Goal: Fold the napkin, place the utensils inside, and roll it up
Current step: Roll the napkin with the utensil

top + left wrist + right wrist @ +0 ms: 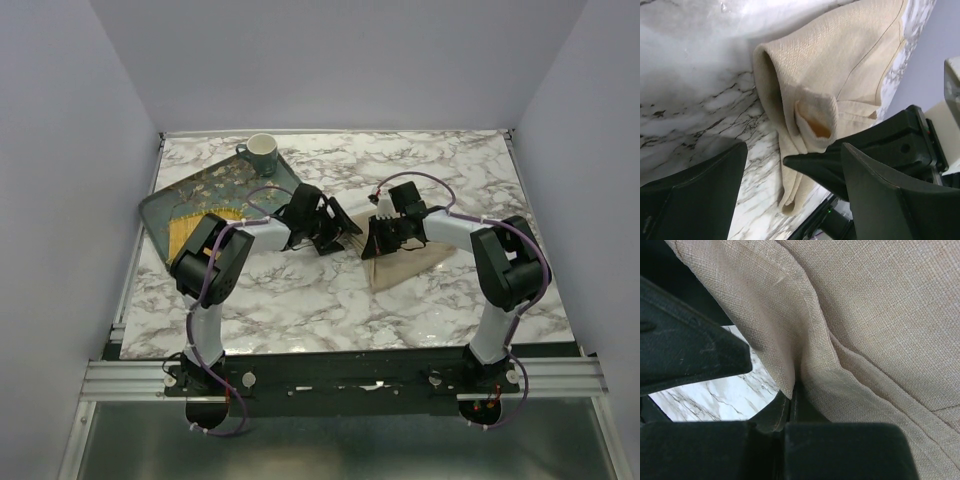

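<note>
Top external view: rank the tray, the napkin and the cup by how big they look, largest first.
1. tray: largest, even though it is partly covered.
2. napkin: folded and partly covered, so only its visible part ranks here.
3. cup: clearly smallest.

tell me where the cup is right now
In the top view the cup stands far back on the left of the marble table, at the far corner of the dark floral tray.
</note>
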Controlling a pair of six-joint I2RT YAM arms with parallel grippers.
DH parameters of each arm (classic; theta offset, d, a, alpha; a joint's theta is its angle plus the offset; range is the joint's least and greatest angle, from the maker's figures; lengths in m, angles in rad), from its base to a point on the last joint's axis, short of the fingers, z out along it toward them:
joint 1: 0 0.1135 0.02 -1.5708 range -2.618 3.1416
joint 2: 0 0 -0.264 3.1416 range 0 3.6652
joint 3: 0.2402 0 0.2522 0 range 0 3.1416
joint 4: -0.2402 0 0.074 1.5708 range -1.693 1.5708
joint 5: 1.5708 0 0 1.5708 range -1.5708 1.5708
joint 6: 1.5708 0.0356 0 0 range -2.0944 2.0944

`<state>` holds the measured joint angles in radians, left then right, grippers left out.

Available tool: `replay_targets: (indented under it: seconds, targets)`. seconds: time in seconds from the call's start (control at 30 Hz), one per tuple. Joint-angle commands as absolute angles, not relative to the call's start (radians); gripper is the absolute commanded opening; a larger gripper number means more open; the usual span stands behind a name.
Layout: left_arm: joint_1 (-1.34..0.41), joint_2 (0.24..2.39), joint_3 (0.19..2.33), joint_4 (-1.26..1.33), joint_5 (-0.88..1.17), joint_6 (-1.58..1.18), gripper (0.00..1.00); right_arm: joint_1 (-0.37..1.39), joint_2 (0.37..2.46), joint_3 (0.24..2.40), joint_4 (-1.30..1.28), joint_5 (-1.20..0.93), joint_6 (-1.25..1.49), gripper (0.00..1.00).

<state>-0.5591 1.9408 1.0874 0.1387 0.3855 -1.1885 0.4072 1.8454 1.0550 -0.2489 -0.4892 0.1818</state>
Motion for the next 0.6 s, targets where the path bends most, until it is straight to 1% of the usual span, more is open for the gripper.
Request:
replay_targets:
  seconds: [0.0,0.23,0.37,0.43,0.47,0.57]
  targets:
    - [-0.571,2.005,1.126,0.129,0.348,-1.238,0.84,0.397,1.873,1.025,-0.273,-0.486,0.163,0.01]
    - [-0.591,2.020,1.127,0.117,0.279,-1.249,0.73,0.397,1.884,1.028,-0.275,-0.488,0.161,0.01]
    - [-0.592,2.028,1.147,0.097,0.249,-1.217,0.61,0.397,1.873,1.023,-0.273,-0.472,0.158,0.01]
    - [-0.597,2.029,1.169,0.075,0.223,-1.181,0.59,0.396,1.870,1.025,-0.273,-0.466,0.158,0.01]
    - [-0.597,2.031,1.176,0.055,0.215,-1.167,0.54,0.397,1.868,1.026,-0.276,-0.460,0.158,0.01]
    - [-0.600,2.033,1.200,0.031,0.196,-1.132,0.46,0.397,1.864,1.031,-0.285,-0.451,0.153,0.01]
